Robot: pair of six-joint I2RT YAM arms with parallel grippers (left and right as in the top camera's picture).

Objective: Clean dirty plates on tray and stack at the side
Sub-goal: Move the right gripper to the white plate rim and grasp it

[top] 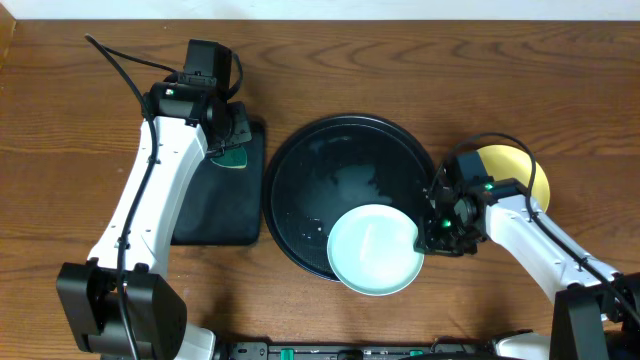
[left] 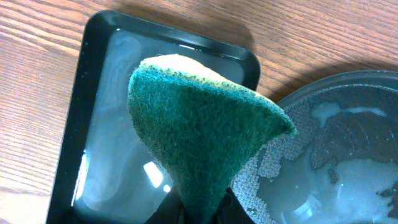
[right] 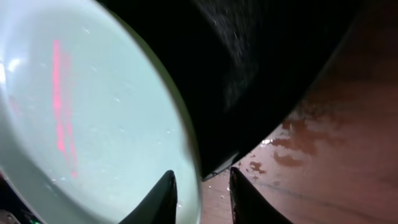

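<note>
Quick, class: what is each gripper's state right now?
Left gripper: closed on the green sponge.
Right gripper: straddles the mint plate's rim; whether clamped cannot be told.

This is a robotics lab bench set up as a dishwashing station. A left arm [top: 150,200] and a right arm [top: 530,235], both white and black, rise from the near edge of a wood-grain table [top: 60,120]. A loose black cable [top: 125,75] trails over the far left. The props are kitchenware: a wet, sudsy round black tray [top: 300,180], a rectangular tray [left: 99,74] holding water, a green sponge [left: 205,137], a mint plate [top: 375,250] and a yellow plate [top: 535,175].
</note>
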